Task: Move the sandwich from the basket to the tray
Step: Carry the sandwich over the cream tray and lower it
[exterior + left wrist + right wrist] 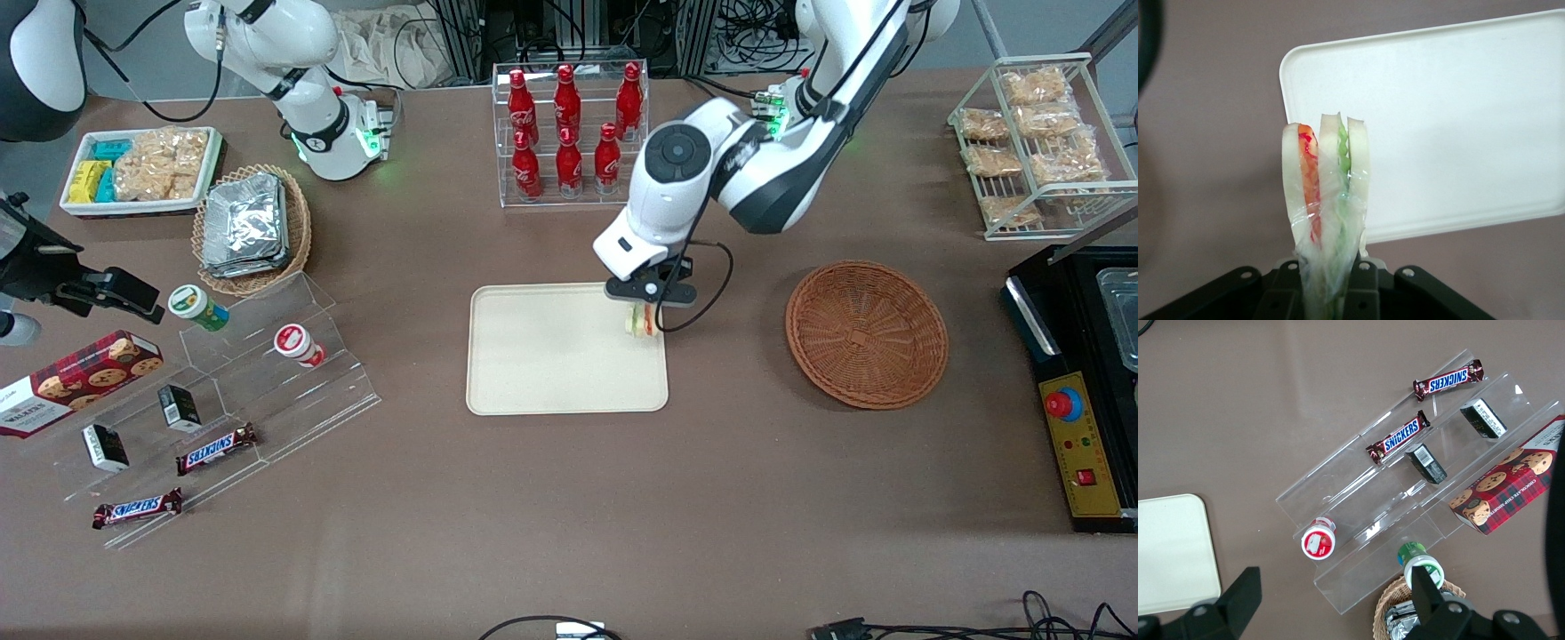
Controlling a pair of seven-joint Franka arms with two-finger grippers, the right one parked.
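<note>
Front view: black two-finger gripper (642,313) clamped tight on clear-wrapped triangular white-bread sandwich (641,321), hovering over cream-beige rectangular tray (542,356) edge nearest reddish-brown wicker basket (866,333).

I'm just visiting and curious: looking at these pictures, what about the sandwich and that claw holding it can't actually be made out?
- Front view: whether the sandwich touches the tray or hangs above its edge; looking down from above gives no height.
- Front view: the gripper fingertips, covered by the gripper's own body.
- Left wrist view: the sandwich's gripped end, cut off by the picture's edge.
- Front view: the reddish-brown basket shows nothing inside.
</note>
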